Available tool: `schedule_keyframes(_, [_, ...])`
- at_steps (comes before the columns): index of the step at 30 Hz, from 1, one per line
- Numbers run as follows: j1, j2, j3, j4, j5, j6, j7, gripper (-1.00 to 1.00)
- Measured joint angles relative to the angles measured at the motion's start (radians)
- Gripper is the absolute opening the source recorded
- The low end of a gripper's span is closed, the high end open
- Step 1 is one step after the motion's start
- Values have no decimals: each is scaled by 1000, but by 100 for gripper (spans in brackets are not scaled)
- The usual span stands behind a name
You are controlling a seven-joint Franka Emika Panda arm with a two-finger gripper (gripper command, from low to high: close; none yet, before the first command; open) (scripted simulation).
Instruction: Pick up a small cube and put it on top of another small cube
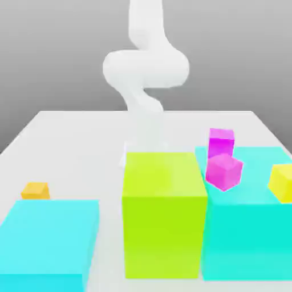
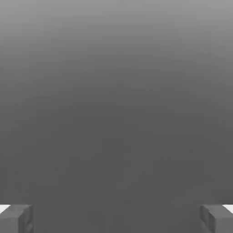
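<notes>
gripper (image 2: 116, 219): fingers apart, nothing between | lower arm (image 1: 145, 122): beyond lime block (image 1: 164, 234) | small orange cube (image 1: 36, 191): toward 8 o'clock from the arm in the exterior view, at cyan slab's (image 1: 51, 231) far edge, no long axis | next, likely: carry open gripper toward 8 o'clock

White, smooth-surfaced robot arm (image 1: 146, 68) enters from the top of the exterior view, near its middle; upper section runs down, a bulky joint lies crosswise below it, and a narrower section descends to the base. Hand view: two-finger gripper (image 2: 116, 219) with dark grey, blocky fingertips (image 2: 216, 219), one at each side, standing wide apart. Gripper state: open, nothing between the fingertips.
</notes>
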Motion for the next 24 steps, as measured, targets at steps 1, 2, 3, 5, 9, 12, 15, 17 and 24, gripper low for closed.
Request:
schedule_keyframes(1, [-31,31,-5,-19,-8,20,30,0])
schedule_keyframes(2, [-61,61,-10,-37,-14,39,57,0])
schedule_keyframes(3, [-90,91,-16,-55,-21,58,86,0])
schedule_keyframes(5, [-148,149,-28,-90,-33,94,140,0])
schedule_keyframes(9, [-258,263,-59,-159,-55,167,246,0])
schedule_keyframes(12, [-334,349,-91,-211,-69,222,324,0])
schedule_keyframes(15, [-406,435,-128,-263,-77,277,397,0])
schedule_keyframes(17, [-450,492,-157,-298,-79,314,443,0])
schedule_keyframes(24, [-591,695,-267,-420,-10,444,552,0])
